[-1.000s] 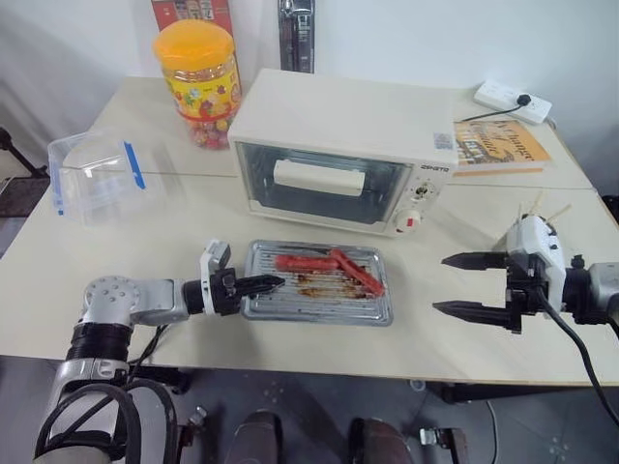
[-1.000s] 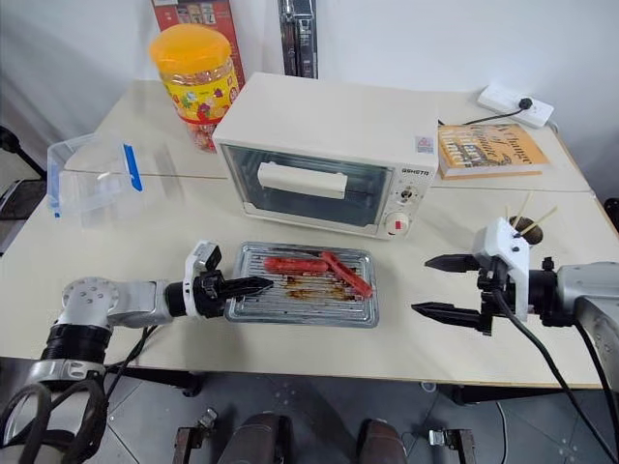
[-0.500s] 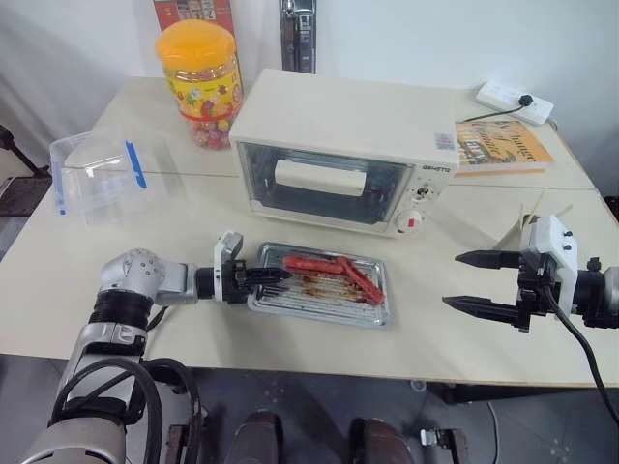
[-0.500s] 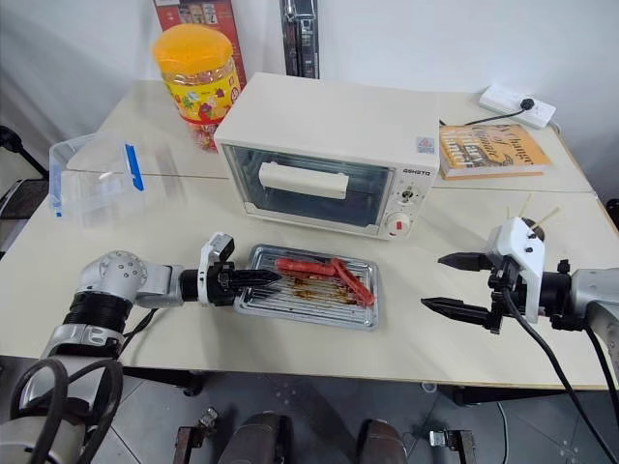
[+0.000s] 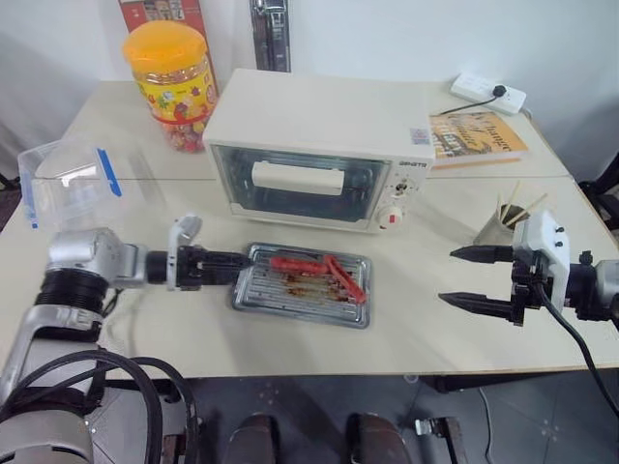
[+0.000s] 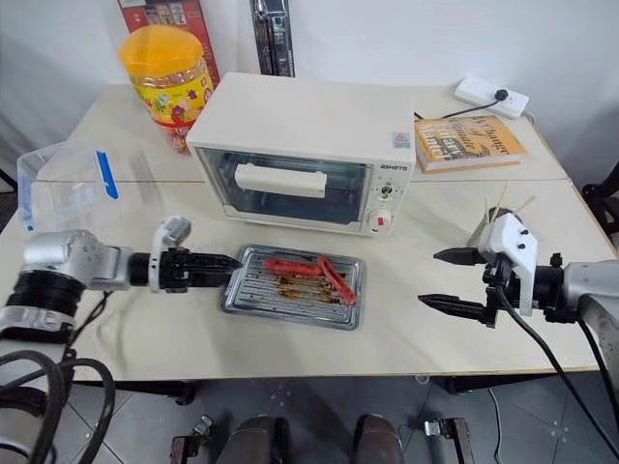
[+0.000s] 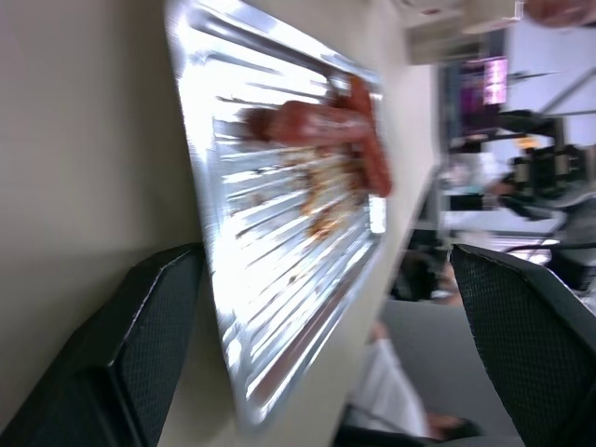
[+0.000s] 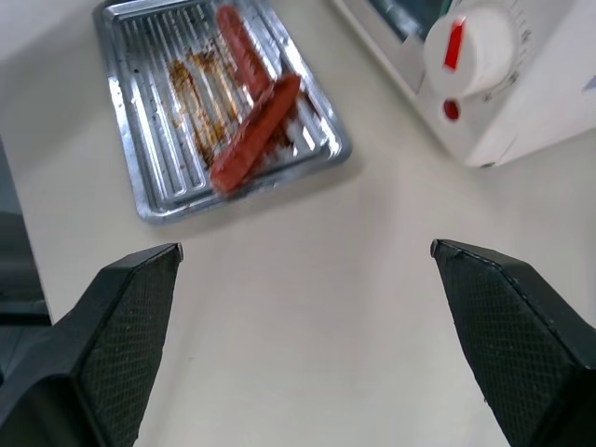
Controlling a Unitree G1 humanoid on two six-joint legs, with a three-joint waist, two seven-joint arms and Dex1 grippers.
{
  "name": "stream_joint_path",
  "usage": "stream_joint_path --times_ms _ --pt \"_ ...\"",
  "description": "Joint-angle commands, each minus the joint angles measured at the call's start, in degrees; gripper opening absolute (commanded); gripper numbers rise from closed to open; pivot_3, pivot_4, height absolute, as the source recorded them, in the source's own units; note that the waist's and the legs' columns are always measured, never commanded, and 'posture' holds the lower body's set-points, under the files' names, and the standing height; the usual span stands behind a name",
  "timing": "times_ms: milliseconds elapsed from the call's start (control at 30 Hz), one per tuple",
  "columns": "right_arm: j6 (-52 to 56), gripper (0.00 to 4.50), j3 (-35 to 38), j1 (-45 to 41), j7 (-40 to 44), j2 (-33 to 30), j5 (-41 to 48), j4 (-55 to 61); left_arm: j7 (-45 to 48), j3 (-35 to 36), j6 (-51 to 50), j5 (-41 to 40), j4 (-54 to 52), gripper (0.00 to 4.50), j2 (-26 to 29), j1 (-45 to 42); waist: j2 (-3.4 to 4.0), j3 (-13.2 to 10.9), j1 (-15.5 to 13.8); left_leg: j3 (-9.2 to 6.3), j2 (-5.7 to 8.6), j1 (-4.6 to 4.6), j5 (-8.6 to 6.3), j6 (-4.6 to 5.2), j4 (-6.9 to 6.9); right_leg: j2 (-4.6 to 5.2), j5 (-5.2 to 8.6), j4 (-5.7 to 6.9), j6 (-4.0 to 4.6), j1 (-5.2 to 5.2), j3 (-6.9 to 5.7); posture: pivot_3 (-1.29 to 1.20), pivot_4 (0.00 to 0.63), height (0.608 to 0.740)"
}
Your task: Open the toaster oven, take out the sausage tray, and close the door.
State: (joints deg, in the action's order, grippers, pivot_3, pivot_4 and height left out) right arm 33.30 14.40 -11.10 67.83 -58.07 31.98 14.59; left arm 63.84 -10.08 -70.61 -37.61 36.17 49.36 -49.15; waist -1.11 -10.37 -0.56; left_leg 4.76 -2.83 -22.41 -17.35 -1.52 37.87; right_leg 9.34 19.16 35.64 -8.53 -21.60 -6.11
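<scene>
On the counter (image 6: pixel 406 319), just in front of the toaster oven (image 6: pixel 305 150): the sausage tray (image 6: pixel 293 287), lying flat, with red sausages (image 6: pixel 311 272) toward its far right part and brown grease stains in the middle. Behind it, the door (image 6: pixel 285 188) shut, cream bar handle across the glass.

At the tray's left edge: the left hand (image 6: pixel 225 267), pointing level toward the tray, fingers spread wide in the left wrist view with the tray's rim between them, nothing gripped. Contact with the rim cannot be told.

Well to the right of the tray: the right hand (image 6: pixel 437 279), fingers wide apart, pointing left above the counter, holding nothing.

Farther out, left of the oven: a clear plastic box (image 6: pixel 63 184) with a blue clip, and a yellow jar (image 6: pixel 170 82) with an orange lid behind it. Right of the oven: a book (image 6: pixel 469 142), a white power strip (image 6: pixel 490 95), and a cup of sticks (image 6: pixel 493 220) beside the right hand.
</scene>
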Motion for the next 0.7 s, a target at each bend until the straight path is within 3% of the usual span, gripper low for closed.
stream_joint_path --times_ms 33,100,300,500,700 --pt "-2.6 4.50 -0.7 -1.2 1.2 -0.7 -1.0 -0.9 3.6 9.9 24.8 2.7 -3.0 4.48 0.4 3.9 -0.02 0.0 0.0 0.00 -0.01 0.00 0.00 0.00 0.01 0.00 0.00 0.00 0.00 0.00 0.00 0.00 0.150 0.740" --pt "-4.0 4.50 -1.8 -1.3 1.9 -0.6 -1.8 -1.7 7.4 19.1 41.7 0.3 -3.3 4.48 -3.4 7.2 -0.04 -0.1 -0.1 0.08 -0.03 -0.04 -0.01 0.01 0.03 0.04 0.00 -0.02 0.00 -0.03 0.00 0.00 0.150 0.740" --pt "-8.3 4.50 -5.3 -0.1 2.9 -0.8 -5.7 -3.3 13.9 17.6 66.2 11.5 -3.3 4.48 -2.8 16.5 -0.14 -0.1 -0.7 0.23 -0.03 -0.08 -0.12 0.13 0.12 0.05 -0.03 -0.09 -0.05 -0.04 -0.05 0.00 0.150 0.740" --pt "-10.2 4.50 -5.8 0.5 2.2 0.2 -7.2 -4.3 23.9 15.7 77.4 17.2 2.5 4.48 1.0 20.4 -0.16 -0.2 -0.8 0.34 -0.07 -0.08 -0.16 0.16 0.13 0.05 -0.03 -0.03 -0.05 -0.14 -0.04 0.00 0.150 0.740" --pt "-11.8 4.50 -6.1 2.3 -0.4 1.3 -9.6 -4.5 25.2 15.2 80.2 20.2 7.3 4.48 2.4 19.0 -0.15 -0.2 -0.8 0.39 -0.07 -0.08 -0.22 0.23 0.14 0.08 -0.03 -0.02 -0.05 -0.15 -0.04 0.00 0.150 0.740"
